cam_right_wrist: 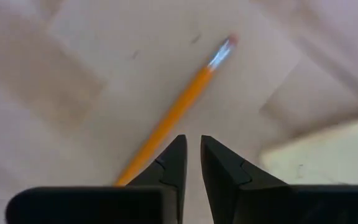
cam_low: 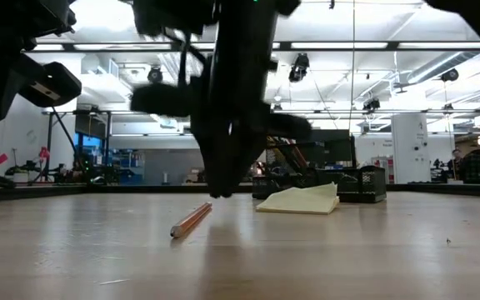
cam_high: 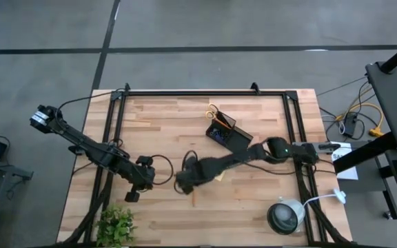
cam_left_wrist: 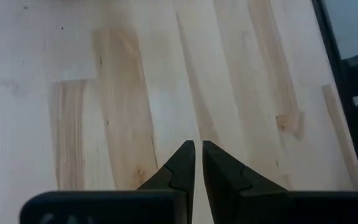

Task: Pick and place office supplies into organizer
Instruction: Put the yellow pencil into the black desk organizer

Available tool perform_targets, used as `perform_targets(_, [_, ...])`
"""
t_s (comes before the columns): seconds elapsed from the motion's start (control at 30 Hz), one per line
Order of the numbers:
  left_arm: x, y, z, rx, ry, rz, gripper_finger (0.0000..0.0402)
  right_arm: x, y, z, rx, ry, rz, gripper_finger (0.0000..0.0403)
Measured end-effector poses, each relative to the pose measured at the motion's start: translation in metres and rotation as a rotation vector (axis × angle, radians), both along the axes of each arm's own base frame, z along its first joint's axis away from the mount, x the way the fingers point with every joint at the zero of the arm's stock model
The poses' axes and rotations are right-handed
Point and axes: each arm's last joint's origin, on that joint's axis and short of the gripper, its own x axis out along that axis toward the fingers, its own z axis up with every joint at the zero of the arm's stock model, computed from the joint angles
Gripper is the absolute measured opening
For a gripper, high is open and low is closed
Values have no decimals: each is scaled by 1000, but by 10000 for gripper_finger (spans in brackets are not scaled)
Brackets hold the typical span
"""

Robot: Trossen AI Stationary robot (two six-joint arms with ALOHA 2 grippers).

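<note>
An orange pencil [cam_low: 192,220] lies flat on the wooden table; in the right wrist view the pencil [cam_right_wrist: 179,112] runs slantwise just ahead of my right gripper [cam_right_wrist: 192,155]. That gripper hangs shut near the table's middle [cam_high: 183,184], pointing down, a little above the wood, with nothing between its fingers. A yellow sticky-note pad [cam_low: 300,200] lies flat before the black organizer [cam_high: 227,132], which holds yellow-handled scissors [cam_high: 214,110]. My left gripper [cam_left_wrist: 197,158] waits shut over bare wood at the near left [cam_high: 133,194].
A round grey-white lamp [cam_high: 284,215] stands at the near right corner and a green plant [cam_high: 116,226] at the near left. Black frame rails [cam_high: 205,91] run along the table's far, left and right sides. Open wood lies between the two grippers.
</note>
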Motion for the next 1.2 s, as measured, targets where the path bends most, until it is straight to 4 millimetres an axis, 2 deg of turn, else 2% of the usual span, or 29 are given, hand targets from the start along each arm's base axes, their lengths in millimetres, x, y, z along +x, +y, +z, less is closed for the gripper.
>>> perform_targets(0.13, [0, -1, 4, -38, -26, -14, 15, 2, -28, -6, -11, 35, 4, 38])
perform_targets(0.23, [-3, 0, 9, -56, -47, -17, 15, 4, -38, -7, 23, 41, 45, 38])
perform_targets(0.43, [-13, 5, 23, -107, -110, -2, 15, 15, -40, -5, 98, -57, 114, 38])
perform_targets(0.7, [-27, 14, 39, -135, -207, 17, 15, 35, -48, 1, 71, -252, 231, 38])
perform_targets(0.87, [-32, 17, 42, -127, -215, 28, 15, 21, -55, 11, -28, -96, 164, 38])
perform_targets(1.0, [-34, 19, 38, -109, -204, 36, 15, 5, -53, 8, 11, 72, 176, 38])
perform_targets(1.1, [-34, 19, 35, -98, -185, 38, 15, 6, -50, -3, 85, 70, 224, 38])
perform_targets(1.2, [-32, 18, 33, -90, -172, 37, 15, 15, -47, -6, 148, -34, 263, 38])
